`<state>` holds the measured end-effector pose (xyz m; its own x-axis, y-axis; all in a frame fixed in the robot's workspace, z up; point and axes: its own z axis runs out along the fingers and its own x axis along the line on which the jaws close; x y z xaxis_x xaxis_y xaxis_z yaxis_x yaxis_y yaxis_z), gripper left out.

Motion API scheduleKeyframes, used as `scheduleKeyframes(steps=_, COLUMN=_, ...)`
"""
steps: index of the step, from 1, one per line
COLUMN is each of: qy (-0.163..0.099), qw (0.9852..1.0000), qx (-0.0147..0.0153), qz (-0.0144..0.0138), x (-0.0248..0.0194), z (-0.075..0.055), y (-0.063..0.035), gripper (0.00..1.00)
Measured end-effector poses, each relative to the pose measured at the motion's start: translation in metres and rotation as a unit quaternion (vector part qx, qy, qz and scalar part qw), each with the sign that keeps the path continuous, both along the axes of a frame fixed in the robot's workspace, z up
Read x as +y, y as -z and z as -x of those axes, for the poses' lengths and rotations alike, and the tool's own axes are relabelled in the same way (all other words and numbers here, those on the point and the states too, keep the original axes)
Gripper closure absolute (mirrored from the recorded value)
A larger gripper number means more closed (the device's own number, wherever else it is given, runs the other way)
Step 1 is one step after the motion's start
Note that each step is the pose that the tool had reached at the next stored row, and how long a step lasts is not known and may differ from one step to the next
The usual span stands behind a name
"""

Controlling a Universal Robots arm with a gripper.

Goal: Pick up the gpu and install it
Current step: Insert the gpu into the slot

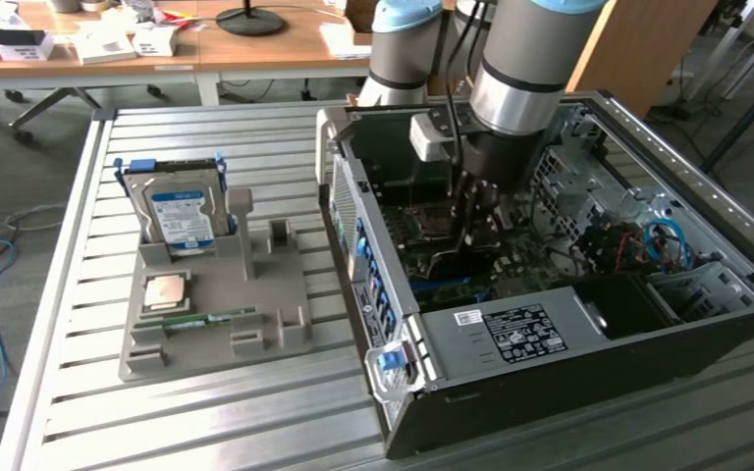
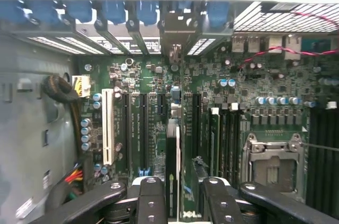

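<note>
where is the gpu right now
The gpu is gripped edge-on by the gripper inside the open computer case, on the exterior view's right, over the motherboard's expansion slots.

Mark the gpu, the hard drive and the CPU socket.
gpu (image 2: 172,171): wrist view, on the card's edge, seen edge-on.
hard drive (image 1: 181,218): exterior view, on its blue-white label.
CPU socket (image 2: 274,168): wrist view, in the middle, inside its metal frame.

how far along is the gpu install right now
Pickup looks done: the gpu is gripped edge-on in the hand, inside the case and over the expansion slots. Left: whether it is fully seated can't be told, and the hand has not let go.
</note>
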<state>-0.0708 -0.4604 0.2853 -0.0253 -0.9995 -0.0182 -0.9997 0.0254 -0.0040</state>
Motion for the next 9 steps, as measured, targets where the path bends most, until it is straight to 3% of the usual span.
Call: scheduleKeyframes(steps=9, qy=0.0, qw=1.0, qx=0.0, qz=0.0, x=0.0, z=0.0, y=-0.025, gripper=0.67)
